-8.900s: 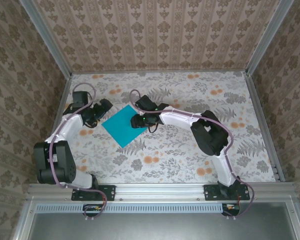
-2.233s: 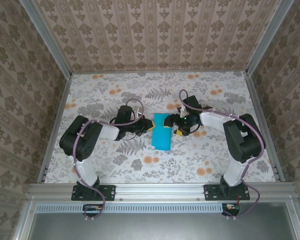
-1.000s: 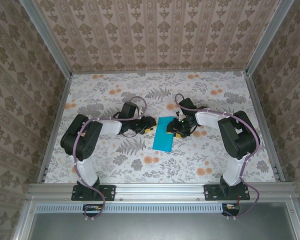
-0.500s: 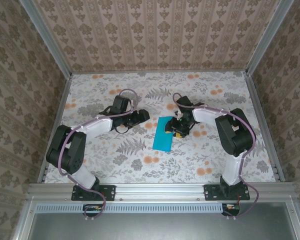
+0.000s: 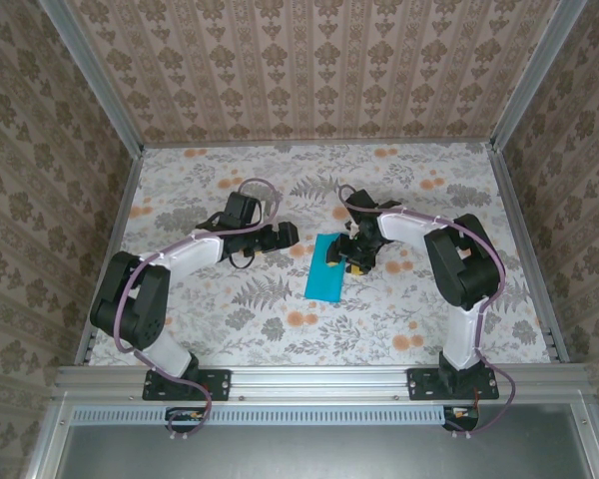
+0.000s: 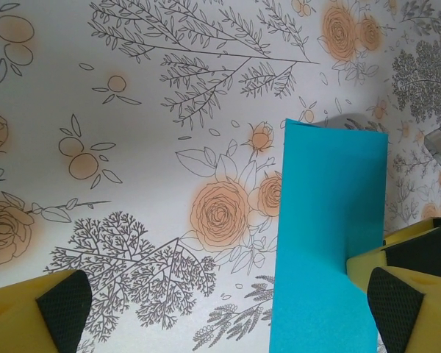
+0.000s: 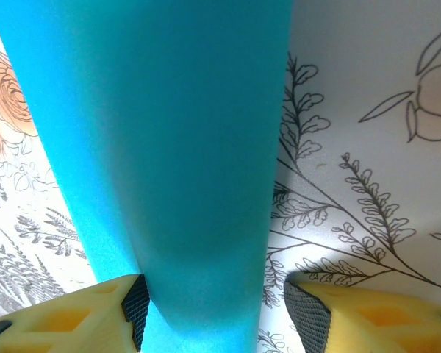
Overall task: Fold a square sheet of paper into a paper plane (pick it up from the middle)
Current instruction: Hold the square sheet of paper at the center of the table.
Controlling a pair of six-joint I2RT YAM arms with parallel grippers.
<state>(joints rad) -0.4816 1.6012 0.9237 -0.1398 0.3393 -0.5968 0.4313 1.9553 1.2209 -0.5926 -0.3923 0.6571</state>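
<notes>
The square sheet of paper (image 5: pixel 324 275) lies on the floral table as a teal-blue oblong, folded in half, long side running near to far. My left gripper (image 5: pixel 288 233) stands open to its left, clear of it. In the left wrist view the paper (image 6: pixel 327 250) lies ahead on the right, just inside the right fingertip (image 6: pixel 393 309) of the gripper (image 6: pixel 228 316). My right gripper (image 5: pixel 347 257) is open at the sheet's far right edge. Its wrist view shows the gripper (image 7: pixel 222 316) straddling the paper (image 7: pixel 169 147): the left pad (image 7: pixel 136 309) touches it and the right pad (image 7: pixel 309 316) stands apart over bare table.
The flower-printed tabletop (image 5: pixel 280 329) is walled by patterned panels with metal rails on the left (image 5: pixel 110 249), right (image 5: pixel 524 249) and along the near edge (image 5: pixel 319 379). Both arms bend inward toward the middle.
The left gripper moved right to the paper, then drew back a little to the left, wide open. The right gripper widened a little and moved right, to the sheet's far right edge. The paper lies flat.
</notes>
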